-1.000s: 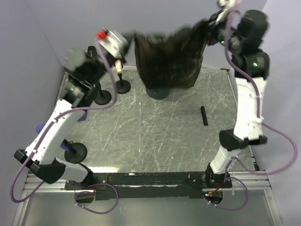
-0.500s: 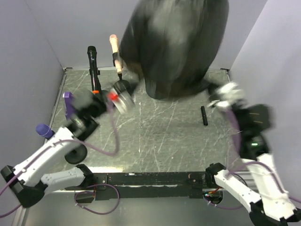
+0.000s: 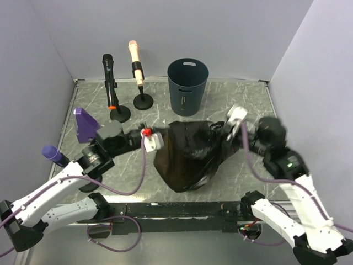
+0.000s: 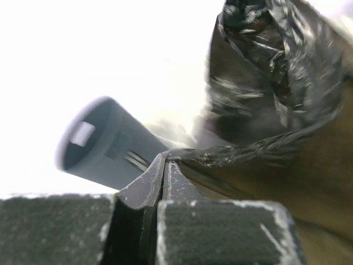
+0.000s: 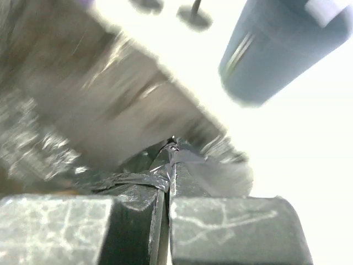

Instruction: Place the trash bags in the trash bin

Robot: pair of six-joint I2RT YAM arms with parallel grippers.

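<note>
Room: plain pale lilac-grey walls (image 3: 220, 27) close the cell at the back and on both sides.

Table (image 3: 242, 105): grey, glossy, marbled with white scratch-like streaks, metal-edged. A black bar (image 3: 176, 210) runs along the near edge between the two arm bases.

Trash bag (image 3: 187, 157): black, crinkled film, the largest loose thing. It is stretched across the middle of the table between the two arms and sags to a point toward the near edge. Whether its lowest part touches the table cannot be told.

Trash bin (image 3: 187, 85): dark blue-grey, round, upright, mouth open, oval cut-out under the far rim. It stands at the back centre of the table, beyond the bag and apart from it, farther from the bases than either gripper.

Left gripper (image 3: 156, 139): at the bag's left edge, jaws closed tight on a fold of film. The left wrist view shows the pinch (image 4: 164, 165), the bag (image 4: 276, 110) billowing to the right, the bin (image 4: 105, 143) blurred beyond.

Right gripper (image 3: 225, 131): at the bag's right upper edge, likewise clamped on film. The right wrist view shows the pinch (image 5: 170, 176), with the bin (image 5: 276, 49) ahead to the upper right, blurred.

Back left: a black microphone (image 3: 107, 63) and a peach-coloured microphone (image 3: 133, 52), each upright on a round black base. Left side: a purple wedge (image 3: 85, 122) and a purple-headed microphone (image 3: 52, 153), partly behind the left arm.
</note>
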